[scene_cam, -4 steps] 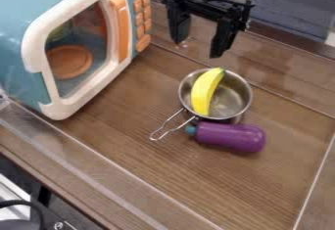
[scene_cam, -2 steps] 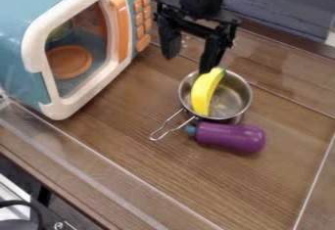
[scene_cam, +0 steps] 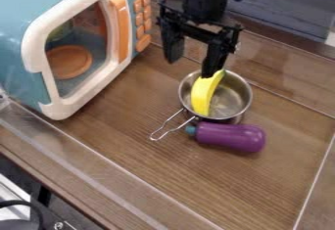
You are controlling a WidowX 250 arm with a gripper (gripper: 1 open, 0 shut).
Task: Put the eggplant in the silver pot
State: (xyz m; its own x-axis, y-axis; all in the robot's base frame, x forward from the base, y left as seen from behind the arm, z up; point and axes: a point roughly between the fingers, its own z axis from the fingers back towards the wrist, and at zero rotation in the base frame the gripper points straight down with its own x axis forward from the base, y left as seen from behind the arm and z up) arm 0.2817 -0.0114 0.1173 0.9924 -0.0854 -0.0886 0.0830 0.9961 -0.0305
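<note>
And here's the eggplant (scene_cam: pixel 230 137), lying on its side on the wooden counter (scene_cam: pixel 144 170), just beside the silver pot and in front of it in this view. It's a glossy purple, deep and rich, plump and oblong with smoothly rounded shoulders, a pale glint of light along its upper side. The thick rounded end points right; the other end, to the left, wears a small blue-green cap (scene_cam: pixel 191 130), right there by the pot's handle. No stripes or markings to be made out on that skin, just plain shiny purple!

Right behind it sits the silver pot (scene_cam: pixel 233 96), round and shiny, open at the top, its thin wire loop handle (scene_cam: pixel 167 125) reaching out toward the lower left. And the pot has an occupant: a bright yellow banana-shaped toy (scene_cam: pixel 206 91), standing at a lean inside, its upper end poking up by the far rim.

Up above, the black gripper (scene_cam: pixel 193 58) hangs over the far side of the pot, pointing down, its fingers wide apart. The near finger's tip shows right by the top of the banana; whether they touch, the view can't settle.

Over on the left, the big light-blue toy microwave (scene_cam: pixel 78 38), white-framed door, orange keypad strip, and an orange disc (scene_cam: pixel 70 62) showing inside.
</note>
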